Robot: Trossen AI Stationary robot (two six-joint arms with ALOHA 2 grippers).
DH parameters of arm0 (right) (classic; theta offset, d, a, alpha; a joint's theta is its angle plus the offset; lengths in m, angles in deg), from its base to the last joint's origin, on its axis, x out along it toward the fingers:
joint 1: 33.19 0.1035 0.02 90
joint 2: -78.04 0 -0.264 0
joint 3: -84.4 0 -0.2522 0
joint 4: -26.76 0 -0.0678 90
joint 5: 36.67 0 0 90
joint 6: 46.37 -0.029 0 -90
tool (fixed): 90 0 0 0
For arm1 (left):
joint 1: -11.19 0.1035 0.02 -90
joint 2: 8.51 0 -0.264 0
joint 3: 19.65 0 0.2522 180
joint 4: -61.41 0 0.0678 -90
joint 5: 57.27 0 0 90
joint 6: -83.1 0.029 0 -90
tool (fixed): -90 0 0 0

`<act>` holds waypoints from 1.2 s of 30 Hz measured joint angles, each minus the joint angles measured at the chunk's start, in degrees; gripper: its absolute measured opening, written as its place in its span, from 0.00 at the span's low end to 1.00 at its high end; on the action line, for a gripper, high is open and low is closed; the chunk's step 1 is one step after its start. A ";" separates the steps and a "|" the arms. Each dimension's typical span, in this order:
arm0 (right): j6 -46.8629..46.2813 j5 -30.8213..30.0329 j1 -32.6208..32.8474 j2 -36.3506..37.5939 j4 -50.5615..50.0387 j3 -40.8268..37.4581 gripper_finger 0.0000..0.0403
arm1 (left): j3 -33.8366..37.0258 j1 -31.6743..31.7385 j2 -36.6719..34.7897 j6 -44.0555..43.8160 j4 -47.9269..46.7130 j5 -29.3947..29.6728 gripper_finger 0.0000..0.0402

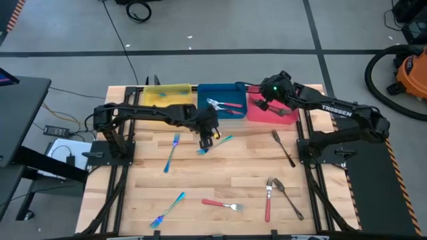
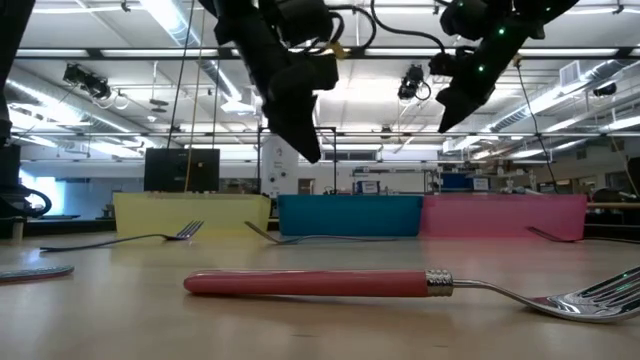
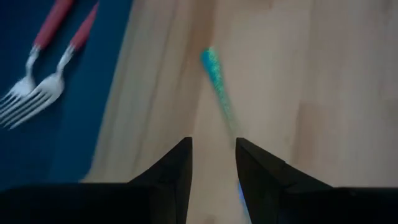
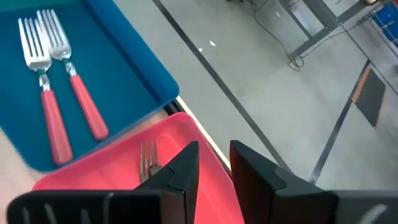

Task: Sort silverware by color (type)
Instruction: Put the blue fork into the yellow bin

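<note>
High view: two red-handled forks (image 1: 223, 105) are seen in the blue tray (image 1: 203, 90), and a dark fork (image 4: 147, 157) is seen in the red tray (image 1: 257, 115); the yellow tray (image 1: 167, 90) holds blue-teal silverware. About eight pieces are left on the table (image 1: 233, 170). The left claw (image 1: 205, 139) is held slightly parted and empty just above a teal fork (image 1: 217, 143), whose handle runs out ahead of the fingertips. The right claw (image 1: 265, 103) is held over the red tray, narrowly parted, with nothing gripped.

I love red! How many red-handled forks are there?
4 red-handled forks: two in the blue tray, two on the table, one beside a dark fork. More may be hidden.
</note>
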 joint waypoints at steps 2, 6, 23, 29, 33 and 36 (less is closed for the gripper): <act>-0.32 0.38 -0.15 -0.06 -0.28 -0.01 0.24 | -0.04 -1.20 0.53 -1.35 1.36 0.02 0.31; -2.24 1.38 -0.02 -0.25 -0.53 -0.01 0.24 | -0.10 -3.35 1.87 -2.71 2.38 0.09 0.31; -6.51 4.54 4.22 0.26 -3.93 0.01 0.24 | 0.00 -4.98 12.16 -6.78 6.49 0.22 0.31; -6.05 4.54 4.61 0.28 -3.94 0.01 0.24 | 0.00 -4.11 13.82 -6.94 6.65 0.12 0.31; -5.75 4.56 4.63 0.28 -3.88 0.01 0.24 | 0.02 -3.21 14.44 -7.88 6.85 0.11 0.31; -5.61 4.56 4.63 0.28 -3.88 0.01 0.24 | -0.07 -2.68 15.48 -8.21 7.28 -0.55 0.31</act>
